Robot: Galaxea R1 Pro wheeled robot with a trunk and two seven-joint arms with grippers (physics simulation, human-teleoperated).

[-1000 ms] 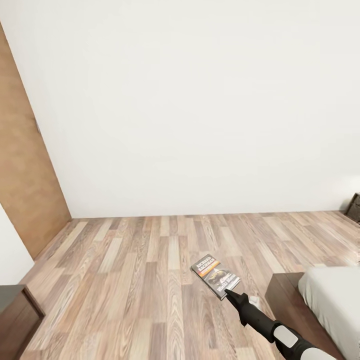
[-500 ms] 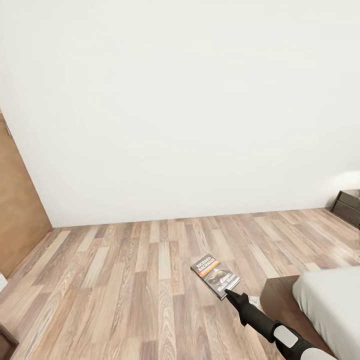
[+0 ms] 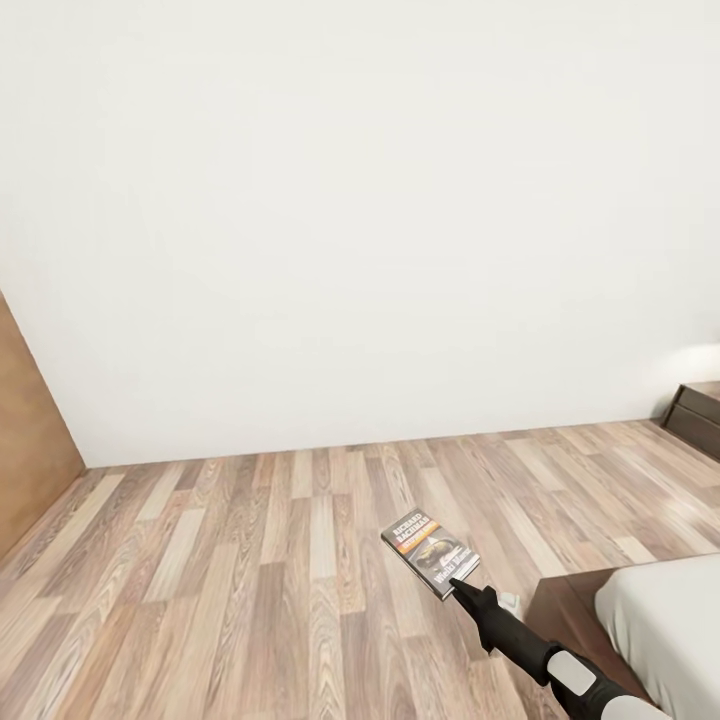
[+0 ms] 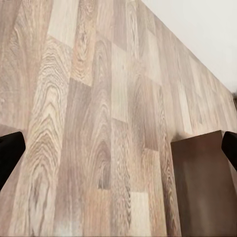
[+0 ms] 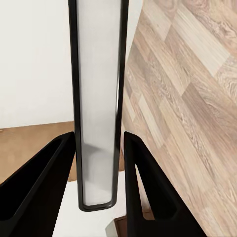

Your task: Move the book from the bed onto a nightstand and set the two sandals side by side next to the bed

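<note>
Carrying the book point(image 3: 430, 552) toward a nightstand point(image 3: 697, 415)

The right gripper point(image 3: 457, 585) is clamped on the book's lower edge, holding it above the floor point(image 3: 250, 560); the nightstand lies far to the right, past the bed point(image 3: 665, 620); the left gripper point(image 4: 118, 148) is spread wide, holding nothing.

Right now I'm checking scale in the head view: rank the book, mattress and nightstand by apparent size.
1. Mattress, cropped at the frame edge.
2. Book, enlarged by nearness.
3. Nightstand, far off and cropped.
</note>
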